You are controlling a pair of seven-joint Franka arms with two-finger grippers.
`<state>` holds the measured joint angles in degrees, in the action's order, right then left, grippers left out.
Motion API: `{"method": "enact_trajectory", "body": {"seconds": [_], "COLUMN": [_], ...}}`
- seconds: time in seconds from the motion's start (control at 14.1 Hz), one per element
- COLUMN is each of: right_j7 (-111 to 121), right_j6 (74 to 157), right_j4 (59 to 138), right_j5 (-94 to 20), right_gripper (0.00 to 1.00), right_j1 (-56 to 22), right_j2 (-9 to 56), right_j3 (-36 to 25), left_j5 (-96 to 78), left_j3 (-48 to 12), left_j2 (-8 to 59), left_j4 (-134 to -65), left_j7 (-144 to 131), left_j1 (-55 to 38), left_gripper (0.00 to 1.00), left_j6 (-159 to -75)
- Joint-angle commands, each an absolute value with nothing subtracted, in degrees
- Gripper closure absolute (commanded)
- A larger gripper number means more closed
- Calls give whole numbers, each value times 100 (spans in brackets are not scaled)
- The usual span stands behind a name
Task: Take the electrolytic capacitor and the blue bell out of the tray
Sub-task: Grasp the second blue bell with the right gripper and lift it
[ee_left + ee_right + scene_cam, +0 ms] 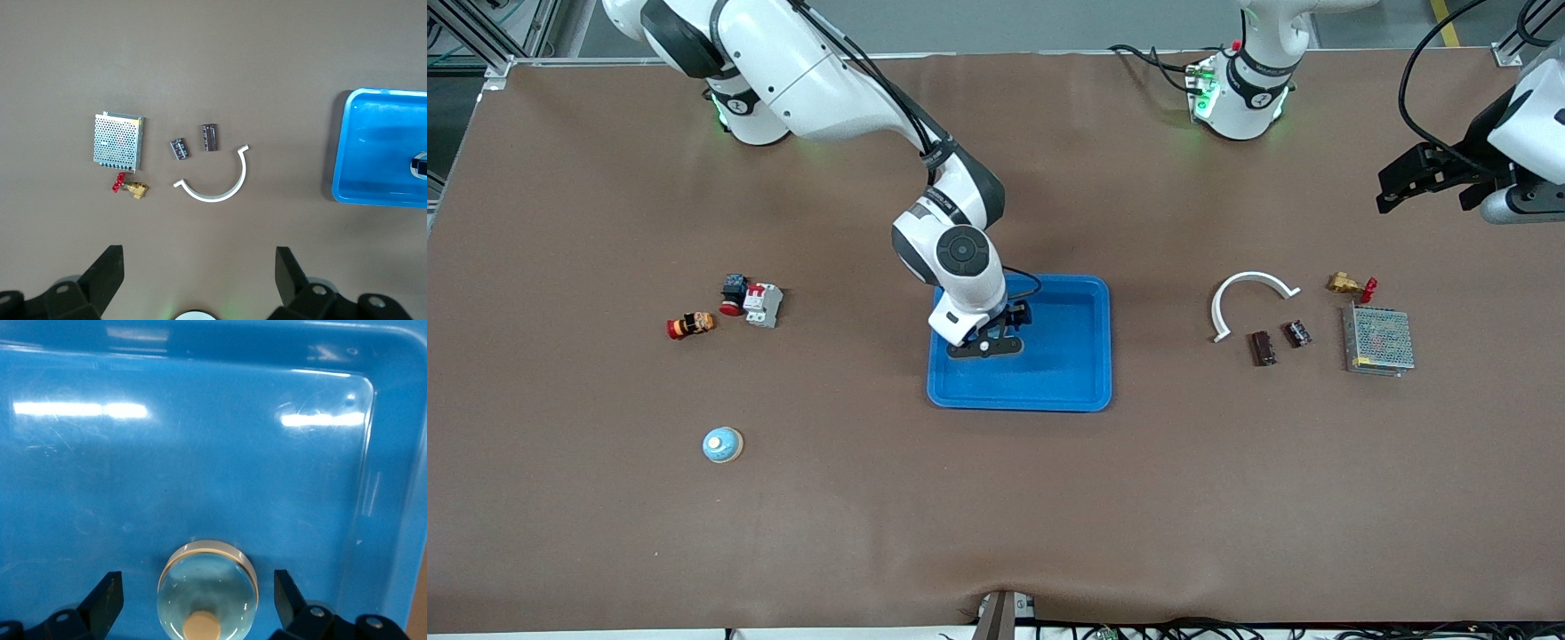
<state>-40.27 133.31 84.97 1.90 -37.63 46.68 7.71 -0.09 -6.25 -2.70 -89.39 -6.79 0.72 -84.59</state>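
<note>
A pale blue bell (207, 587) with a tan button stands in the blue tray (1076, 382). My right gripper (199, 597) is low over it, open, with one finger on each side and a gap to the bell. In the front view the same gripper (985, 342) hides that bell. A second blue bell (722, 444) sits on the table toward the right arm's end. Two small dark capacitors (1263, 348) (1297, 333) lie toward the left arm's end, also seen as capacitors (210, 137) (179, 148) in the left wrist view. My left gripper (1427, 191) (200, 273) hangs open and empty above the table there.
A white curved strip (1249, 283), a metal mesh box (1378, 340) and a brass fitting with a red handle (1350, 284) lie by the capacitors. A grey breaker (763, 305), a red-and-black button (734, 293) and a red-orange part (690, 325) lie toward the right arm's end.
</note>
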Motion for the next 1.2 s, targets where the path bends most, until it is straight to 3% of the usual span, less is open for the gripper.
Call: {"method": "enact_trajectory", "body": {"seconds": [0.0,0.99,1.13], "right_j7": [-4175,-4166,-4166], "right_j6": [13683,13764,13746], "right_j4": [8850,8930,8930], "right_j5": [343,448,448], "right_gripper": [0,0,9], "right_j1": [-3841,-3841,-3841], "right_j2": [4562,4570,4570], "right_j3": [721,721,721], "left_j5": [-44,-35,-35], "left_j3": [-624,-650,-650], "left_j2": [-343,-325,-316], "left_j4": [-9000,-9000,-9000], "left_j7": [-580,-580,-580], "left_j1": [97,79,88], "left_gripper": [0,0,0], "left_j6": [-8543,-8596,-8596]}}
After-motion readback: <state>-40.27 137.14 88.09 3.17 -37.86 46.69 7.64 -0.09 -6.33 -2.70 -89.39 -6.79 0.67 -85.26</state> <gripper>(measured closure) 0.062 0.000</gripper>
